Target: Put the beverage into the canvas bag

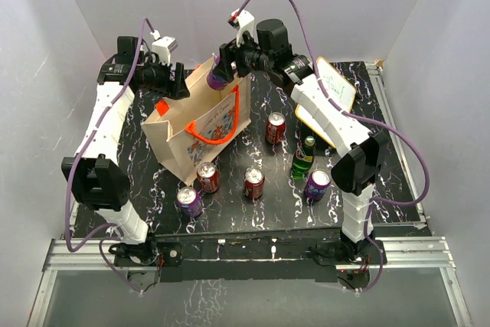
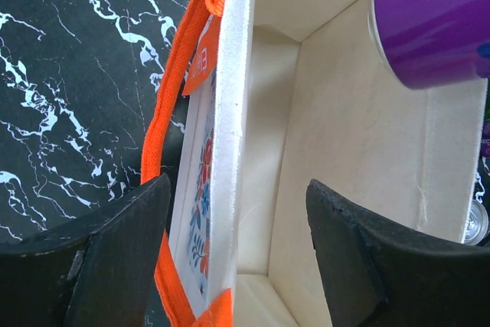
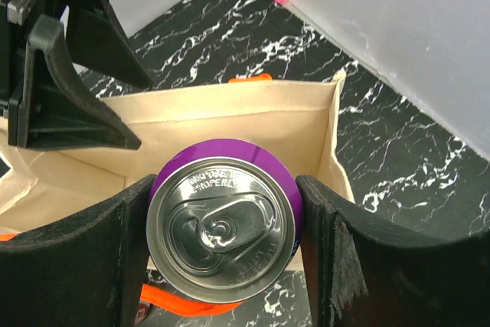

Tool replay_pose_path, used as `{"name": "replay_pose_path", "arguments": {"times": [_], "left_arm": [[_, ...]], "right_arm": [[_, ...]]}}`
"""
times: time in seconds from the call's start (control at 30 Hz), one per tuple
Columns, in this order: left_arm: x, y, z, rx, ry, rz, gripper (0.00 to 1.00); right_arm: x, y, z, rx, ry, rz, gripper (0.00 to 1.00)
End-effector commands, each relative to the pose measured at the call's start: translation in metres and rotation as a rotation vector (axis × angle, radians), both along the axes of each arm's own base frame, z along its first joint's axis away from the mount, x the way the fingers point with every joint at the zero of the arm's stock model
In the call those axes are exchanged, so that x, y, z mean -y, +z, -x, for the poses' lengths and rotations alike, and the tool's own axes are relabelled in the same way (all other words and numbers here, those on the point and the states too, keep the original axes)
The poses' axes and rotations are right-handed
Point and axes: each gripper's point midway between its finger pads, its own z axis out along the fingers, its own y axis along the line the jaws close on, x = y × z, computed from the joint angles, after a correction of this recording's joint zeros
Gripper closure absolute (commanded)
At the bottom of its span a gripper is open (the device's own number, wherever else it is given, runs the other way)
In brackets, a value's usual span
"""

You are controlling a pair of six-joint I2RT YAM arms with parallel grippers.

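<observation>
The purple can, rigid, slick and probably weighty if full, is best held across its body; the right gripper clamps it so, over the open mouth of the canvas bag. The left gripper stands wide astride the bag's limp printed wall, not pinching. The can's label is cut off and the bag's floor barely shows
</observation>
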Motion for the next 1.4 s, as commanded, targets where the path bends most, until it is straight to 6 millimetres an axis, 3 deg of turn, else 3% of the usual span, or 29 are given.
{"name": "replay_pose_path", "arguments": {"times": [0.0, 0.17, 0.37, 0.67, 0.9, 1.17, 1.37], "left_arm": [[0.004, 0.005, -0.005, 0.012, 0.004, 0.019, 0.33], [0.007, -0.002, -0.005, -0.012, -0.014, 0.038, 0.43], [0.019, -0.009, -0.001, -0.047, -0.081, 0.032, 0.63], [0.05, -0.008, -0.002, -0.044, -0.174, 0.05, 0.86], [0.058, -0.001, -0.002, -0.034, -0.192, 0.082, 1.0], [0.061, -0.004, 0.006, -0.049, -0.217, 0.097, 1.0], [0.065, -0.005, 0.007, -0.065, -0.218, 0.118, 1.0]], "right_arm": [[-0.001, 0.046, 0.01, 0.109, 0.03, -0.075, 0.92], [0.009, 0.034, 0.02, 0.077, 0.016, -0.044, 0.92], [0.022, 0.026, 0.035, 0.034, 0.006, -0.001, 0.92], [0.03, 0.035, 0.05, 0.013, 0.002, -0.016, 0.92], [0.024, 0.027, 0.033, 0.035, -0.006, 0.012, 0.92], [0.002, 0.021, 0.011, 0.044, -0.008, 0.025, 0.92], [-0.01, -0.003, 0.008, 0.03, -0.009, 0.07, 0.92]]}}
